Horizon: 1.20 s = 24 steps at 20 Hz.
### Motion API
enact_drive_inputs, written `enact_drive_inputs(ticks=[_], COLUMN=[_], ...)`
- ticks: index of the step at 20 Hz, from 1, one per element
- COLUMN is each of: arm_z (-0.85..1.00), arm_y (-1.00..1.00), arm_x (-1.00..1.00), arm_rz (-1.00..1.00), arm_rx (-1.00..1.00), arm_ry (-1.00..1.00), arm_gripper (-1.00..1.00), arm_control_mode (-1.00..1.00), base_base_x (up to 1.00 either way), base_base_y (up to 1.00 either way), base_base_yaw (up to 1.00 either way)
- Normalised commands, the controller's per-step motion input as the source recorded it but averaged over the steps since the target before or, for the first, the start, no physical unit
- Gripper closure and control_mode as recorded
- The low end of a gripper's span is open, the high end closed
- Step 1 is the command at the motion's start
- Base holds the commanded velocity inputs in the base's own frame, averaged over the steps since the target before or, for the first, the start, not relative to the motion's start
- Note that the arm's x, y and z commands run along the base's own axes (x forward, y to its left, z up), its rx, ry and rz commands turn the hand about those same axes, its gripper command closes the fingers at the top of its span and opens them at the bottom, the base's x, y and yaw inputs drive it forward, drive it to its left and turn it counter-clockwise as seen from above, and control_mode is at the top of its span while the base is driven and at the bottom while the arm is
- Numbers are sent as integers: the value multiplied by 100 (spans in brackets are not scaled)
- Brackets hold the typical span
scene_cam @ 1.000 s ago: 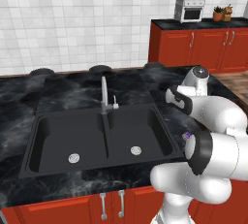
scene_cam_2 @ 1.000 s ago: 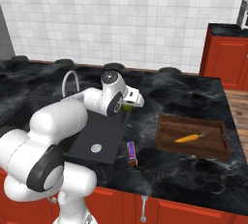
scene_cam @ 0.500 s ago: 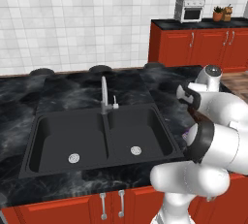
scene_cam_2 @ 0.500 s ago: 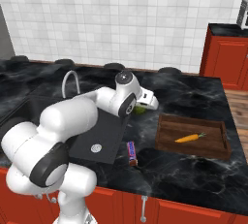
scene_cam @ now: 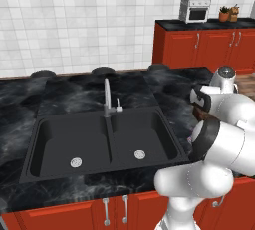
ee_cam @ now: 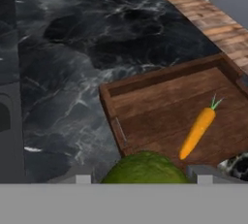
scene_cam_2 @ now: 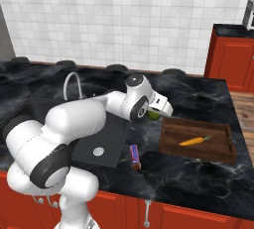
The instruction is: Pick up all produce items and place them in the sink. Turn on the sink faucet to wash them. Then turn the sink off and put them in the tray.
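Gripping the lime (ee_cam: 144,168) between its two fingers, the gripper (scene_cam_2: 159,110) hung over the black marble counter (scene_cam_2: 198,173), between the sink (scene_cam: 107,142) and the tray (scene_cam_2: 171,146). In the hand view the green fruit sat right at the fingertips, low against the bottom edge, with the jaws standing fairly wide around it. In the right base view a sliver of that green peeked out just under the white hand.

Ahead of the hand, and a little to one side, lay the dark wooden tray, its near corner close below the lime. The carrot (ee_cam: 197,131) rested inside the tray, flat on the boards, its green top pointing away from the hand. It lay well within the rim and touched neither wall.

Behind the hand, back towards the robot's body, was the black double sink with both silver drains showing, and the faucet (scene_cam: 106,97) standing upright at the divider. Below the hand, on the counter beside the sink's edge, lay a purple-red wrapped packet (scene_cam_2: 134,156), apart from the tray.
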Motion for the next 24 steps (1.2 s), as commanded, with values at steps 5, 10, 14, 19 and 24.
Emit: enact_drive_inputs(ticks=[5, 10, 14, 19, 24], arm_z=[0, -6, -32, -35, -34], arm_y=[-47, -45, -37, -18, -2], arm_x=[-14, -4, 0, 0, 0], arm_rz=[-15, -12, -8, -3, 0], arm_rx=[0, 0, 1, 1, 3], arm_ry=[2, 4, 10, 10, 5], arm_gripper=[100, 100, 100, 100, 100], arm_control_mode=[-100, -100, -100, -100, -100], base_base_x=[0, 0, 0, 0, 0], base_base_y=[0, 0, 0, 0, 0], base_base_yaw=[0, 0, 0, 0, 0])
